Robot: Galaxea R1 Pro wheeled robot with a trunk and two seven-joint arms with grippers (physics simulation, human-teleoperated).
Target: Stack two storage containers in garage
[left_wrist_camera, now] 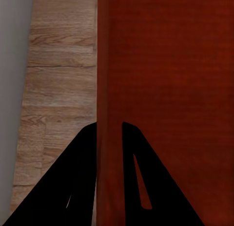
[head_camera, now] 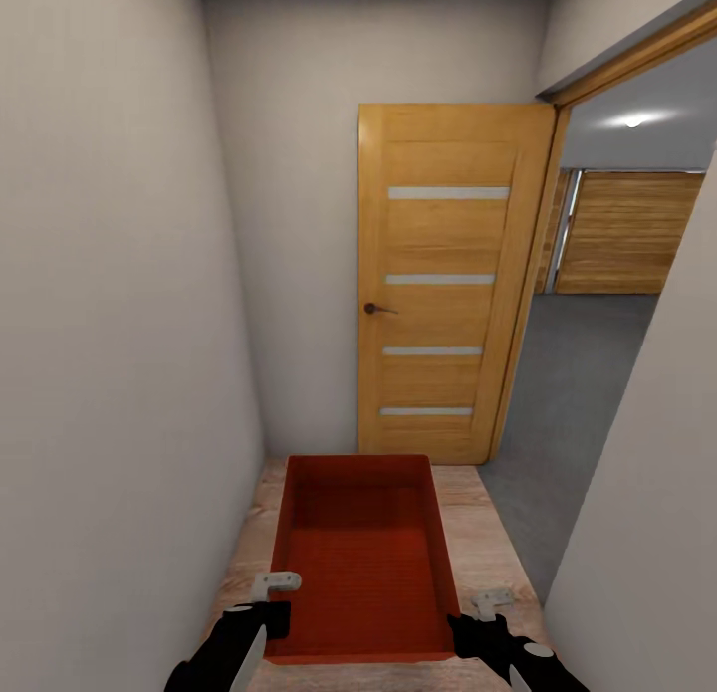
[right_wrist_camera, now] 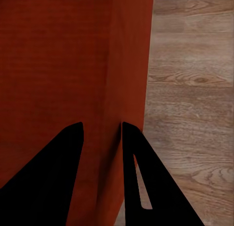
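Head view: left gripper (head_camera: 271, 602) clamps the left wall of the orange-red storage container (head_camera: 363, 563), right gripper (head_camera: 476, 620) clamps its right wall, container held level between them over the wood plank floor (head_camera: 488, 533). Wrist views confirm: fingers (left_wrist_camera: 136, 177) and (right_wrist_camera: 139, 177) straddle the thin walls. Beyond, wooden door (head_camera: 443, 274) stands open; grey concrete floor (head_camera: 568, 393) through doorway, wood-panelled door (head_camera: 627, 232) at far end.

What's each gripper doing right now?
Left gripper: closed on the storage container, on its left wall.
Right gripper: closed on its right wall.
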